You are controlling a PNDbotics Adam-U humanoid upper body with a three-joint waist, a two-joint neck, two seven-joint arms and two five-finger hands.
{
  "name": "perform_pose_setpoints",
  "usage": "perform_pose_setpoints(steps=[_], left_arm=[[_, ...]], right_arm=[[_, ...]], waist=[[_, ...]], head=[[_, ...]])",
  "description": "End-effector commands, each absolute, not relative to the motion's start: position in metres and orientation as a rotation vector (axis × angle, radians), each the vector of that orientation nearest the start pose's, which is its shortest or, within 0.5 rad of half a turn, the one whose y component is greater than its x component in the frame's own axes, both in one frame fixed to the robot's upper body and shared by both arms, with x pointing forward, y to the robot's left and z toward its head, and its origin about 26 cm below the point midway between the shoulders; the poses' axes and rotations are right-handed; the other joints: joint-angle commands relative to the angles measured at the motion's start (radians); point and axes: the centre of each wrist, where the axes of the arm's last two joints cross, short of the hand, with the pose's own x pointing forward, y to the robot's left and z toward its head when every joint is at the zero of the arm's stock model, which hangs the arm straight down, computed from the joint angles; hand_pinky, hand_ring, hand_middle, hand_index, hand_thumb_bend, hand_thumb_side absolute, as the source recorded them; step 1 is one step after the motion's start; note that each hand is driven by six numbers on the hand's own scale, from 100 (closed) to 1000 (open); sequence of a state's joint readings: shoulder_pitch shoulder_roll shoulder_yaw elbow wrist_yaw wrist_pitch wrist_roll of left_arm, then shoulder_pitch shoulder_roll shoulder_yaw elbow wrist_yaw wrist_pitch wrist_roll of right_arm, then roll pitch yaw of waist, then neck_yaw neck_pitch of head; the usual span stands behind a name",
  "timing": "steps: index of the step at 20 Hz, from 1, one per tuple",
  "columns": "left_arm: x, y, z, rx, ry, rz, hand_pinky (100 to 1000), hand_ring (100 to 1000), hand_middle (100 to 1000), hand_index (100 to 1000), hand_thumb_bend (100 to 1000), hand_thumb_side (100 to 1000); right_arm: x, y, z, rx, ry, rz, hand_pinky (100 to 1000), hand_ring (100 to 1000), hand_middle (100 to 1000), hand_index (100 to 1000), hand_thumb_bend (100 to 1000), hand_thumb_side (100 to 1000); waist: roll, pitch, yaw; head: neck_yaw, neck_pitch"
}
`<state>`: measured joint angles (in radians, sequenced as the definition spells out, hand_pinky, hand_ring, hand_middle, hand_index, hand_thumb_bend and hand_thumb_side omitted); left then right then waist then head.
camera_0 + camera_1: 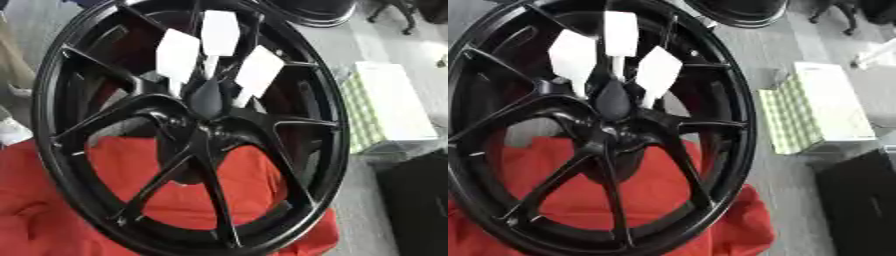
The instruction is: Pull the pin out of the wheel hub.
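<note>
A large black multi-spoke wheel hub [188, 130] stands tilted on a red cloth [52, 200] and fills most of both views. At its centre, just above the meeting of the spokes, a dark teardrop-shaped pin body [208, 97] sticks out. Three white flat tabs [219, 31] fan upward from it on thin stems. Neither of my hands shows in either view, and nothing touches the pin.
A second black wheel [315, 12] lies at the top edge. To the right, on the grey floor, are a white box with a green checked side [385, 107] and a black case [420, 200] in the lower right corner.
</note>
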<state>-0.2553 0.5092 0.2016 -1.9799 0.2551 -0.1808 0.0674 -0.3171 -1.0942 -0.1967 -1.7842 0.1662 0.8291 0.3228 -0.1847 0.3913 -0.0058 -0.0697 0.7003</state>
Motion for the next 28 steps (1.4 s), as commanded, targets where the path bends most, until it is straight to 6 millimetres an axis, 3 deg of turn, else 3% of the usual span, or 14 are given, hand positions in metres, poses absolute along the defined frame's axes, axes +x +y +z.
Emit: perform_pose_setpoints(steps=[1, 6, 12, 14, 17, 21, 22, 25, 28], left_arm=[[0.285, 0.339, 0.233, 0.243, -2.481, -0.199, 860, 731, 711, 832, 100, 618], [0.285, 0.338, 0.233, 0.237, -2.482, -0.202, 860, 732, 712, 832, 100, 617], [0.286, 0.337, 0.233, 0.228, -2.481, -0.198, 859, 731, 712, 831, 100, 618], [0.286, 0.337, 0.233, 0.227, -2.480, -0.197, 859, 731, 712, 831, 100, 618], [0.286, 0.337, 0.233, 0.224, -2.481, -0.195, 859, 731, 712, 830, 100, 618], [0.286, 0.337, 0.234, 0.222, -2.486, -0.195, 859, 731, 713, 831, 100, 617], [0.286, 0.337, 0.234, 0.220, -2.487, -0.196, 859, 731, 713, 830, 100, 617], [0.287, 0.336, 0.235, 0.212, -2.491, -0.195, 858, 731, 713, 830, 100, 613], [0.287, 0.334, 0.235, 0.201, -2.492, -0.196, 858, 731, 713, 830, 100, 616]], right_arm=[[0.283, -0.419, 0.345, -1.100, -1.185, 0.432, 786, 847, 788, 852, 155, 100], [0.281, -0.410, 0.351, -1.158, -1.286, 0.418, 724, 823, 766, 841, 145, 100], [0.282, -0.405, 0.349, -1.164, -1.263, 0.402, 747, 844, 830, 850, 286, 100], [0.282, -0.404, 0.349, -1.179, -1.262, 0.388, 718, 828, 809, 839, 255, 100], [0.280, -0.400, 0.353, -1.222, -1.301, 0.359, 601, 781, 736, 806, 100, 100], [0.273, -0.385, 0.361, -1.333, -1.434, 0.247, 451, 707, 635, 782, 100, 104], [0.270, -0.378, 0.362, -1.356, -1.479, 0.213, 427, 692, 617, 773, 100, 170], [0.265, -0.359, 0.364, -1.381, -1.621, 0.106, 402, 666, 590, 755, 100, 266], [0.269, -0.348, 0.360, -1.329, -1.767, 0.049, 404, 662, 586, 755, 100, 270]], waist=[[0.011, -0.027, -0.005], [0.016, -0.032, -0.004], [0.016, -0.036, -0.001], [0.016, -0.036, 0.000], [0.016, -0.037, 0.001], [0.018, -0.038, 0.003], [0.019, -0.038, 0.004], [0.023, -0.041, 0.007], [0.029, -0.043, 0.010]], head=[[0.005, -0.006], [0.007, -0.003], [0.002, -0.001], [0.003, -0.002], [0.006, -0.002], [0.011, -0.006], [0.012, -0.008], [0.015, -0.009], [0.018, -0.009]])
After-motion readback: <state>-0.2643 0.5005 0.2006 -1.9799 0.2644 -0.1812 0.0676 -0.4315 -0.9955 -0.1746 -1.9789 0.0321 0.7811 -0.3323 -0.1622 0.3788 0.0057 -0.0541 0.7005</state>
